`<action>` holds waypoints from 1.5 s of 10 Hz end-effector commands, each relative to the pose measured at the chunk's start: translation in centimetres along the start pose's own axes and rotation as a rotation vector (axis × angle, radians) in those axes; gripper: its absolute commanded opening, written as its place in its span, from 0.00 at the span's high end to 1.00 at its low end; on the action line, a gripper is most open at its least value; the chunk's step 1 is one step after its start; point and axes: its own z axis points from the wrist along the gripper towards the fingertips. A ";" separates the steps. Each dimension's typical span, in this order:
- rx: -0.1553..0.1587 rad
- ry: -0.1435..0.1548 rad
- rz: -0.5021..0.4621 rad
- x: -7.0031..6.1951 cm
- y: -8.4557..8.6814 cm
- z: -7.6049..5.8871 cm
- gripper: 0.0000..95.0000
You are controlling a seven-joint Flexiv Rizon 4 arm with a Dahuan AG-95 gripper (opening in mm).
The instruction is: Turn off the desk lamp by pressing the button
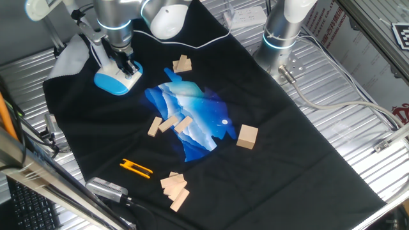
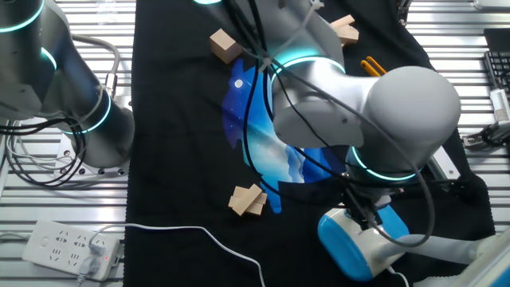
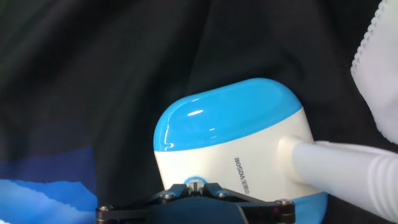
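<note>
Desk lamp, one fixed view: desk lamp [image 1: 114, 82] sits at the black cloth's [image 1: 287, 137] far-left corner; gripper [image 1: 128, 69] is down on its top face.
Other fixed view: arm hides only part of the blue base [image 2: 344, 243].
Hand view: button [image 3: 195, 183] shows at the gripper's edge, on the white face.
Jaws: cannot tell how far apart.

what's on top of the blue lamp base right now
The robot's tool sits over the white top face of the small light-blue desk lamp. A small round part shows just at the tool's edge; the tool covers the rest.
</note>
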 end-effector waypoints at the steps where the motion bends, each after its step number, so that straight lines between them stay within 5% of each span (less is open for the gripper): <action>1: 0.036 0.029 -0.001 -0.3 0.5 -0.3 1.00; 2: 0.046 0.045 0.002 -0.4 1.0 -0.8 1.00; 9: 0.019 0.035 0.021 -0.7 2.0 -1.7 1.00; 12: -0.046 0.029 0.066 -1.6 3.4 -2.2 1.00; 13: -0.102 0.016 0.101 -1.8 4.2 -2.4 1.00; 15: -0.098 0.020 0.120 -2.5 6.3 -2.4 1.00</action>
